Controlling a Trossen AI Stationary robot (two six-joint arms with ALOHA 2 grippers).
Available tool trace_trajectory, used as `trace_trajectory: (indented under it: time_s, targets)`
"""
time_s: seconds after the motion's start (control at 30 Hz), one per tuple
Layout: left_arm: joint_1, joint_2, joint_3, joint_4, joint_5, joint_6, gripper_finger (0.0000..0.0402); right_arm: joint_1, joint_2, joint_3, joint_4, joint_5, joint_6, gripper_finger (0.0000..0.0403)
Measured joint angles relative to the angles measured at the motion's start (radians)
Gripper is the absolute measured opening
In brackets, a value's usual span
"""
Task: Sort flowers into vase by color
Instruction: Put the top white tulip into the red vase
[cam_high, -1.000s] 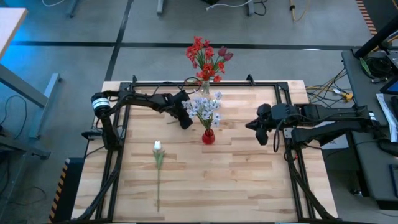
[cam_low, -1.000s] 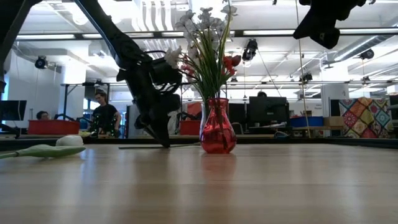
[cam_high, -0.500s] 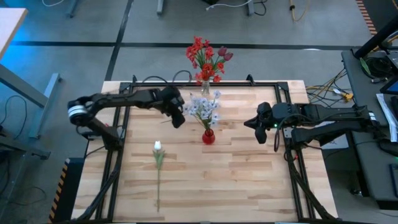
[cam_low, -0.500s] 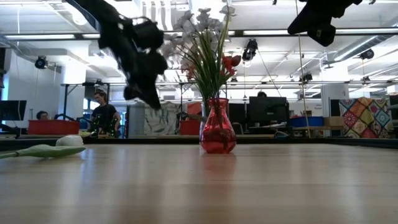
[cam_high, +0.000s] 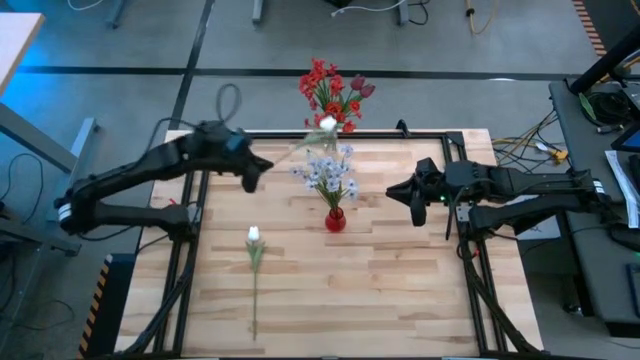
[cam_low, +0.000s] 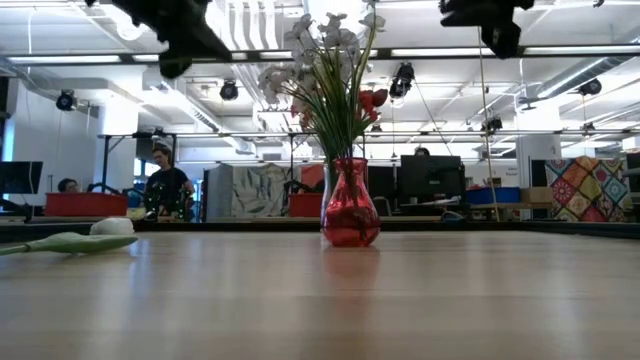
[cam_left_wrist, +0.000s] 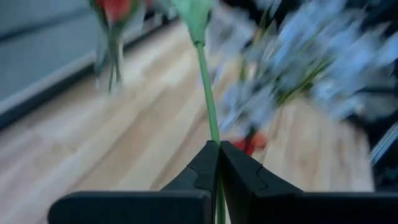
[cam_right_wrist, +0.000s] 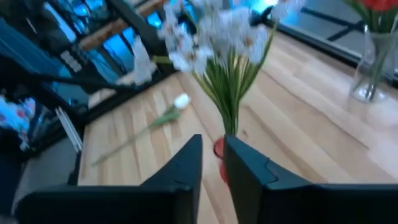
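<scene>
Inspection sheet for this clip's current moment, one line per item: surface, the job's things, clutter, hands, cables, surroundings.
Surface: pale wooden slat table, black frame around it.
Job's things: red glass vase holding pale blue-white flowers; clear glass vase at the far edge holding red and maroon flowers; white tulip-like flower lying flat on the table; another white-budded, green-stemmed flower held aloft.
Clutter: nothing seen.
Hands: left hand raised, shut on the held flower's stem; right hand hovering beside the red vase, slightly open, empty.
Cables: bundle on the floor right of the table.
Surroundings: workshop, people seated at desks.
</scene>
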Motion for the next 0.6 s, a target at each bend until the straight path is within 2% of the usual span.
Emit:
trace_trajectory:
  time_s: [0.2, 0.33, 0.47, 0.6]
  targets:
    - [-0.001, -0.090, 0.001, 0.155, -0.012, -0.021, 0.0000, 0.000, 0.059, 0.000, 0.213, 0.008, 0.011, 0.0120]
    - [-0.006, -0.086, -0.009, 0.340, 0.047, -0.024, 0.0000, 0.000, 0.144, 0.000, 0.430, 0.008, 0.013, 0.0149]
    - [-0.023, -0.054, -0.014, 0.495, 0.109, -0.031, 0.0000, 0.000, 0.235, 0.027, 0.628, 0.041, 0.013, 0.0163]
    - [-0.051, -0.012, -0.016, 0.596, 0.160, -0.025, 0.0000, 0.000, 0.328, 0.131, 0.649, 0.116, 0.004, 0.0164]
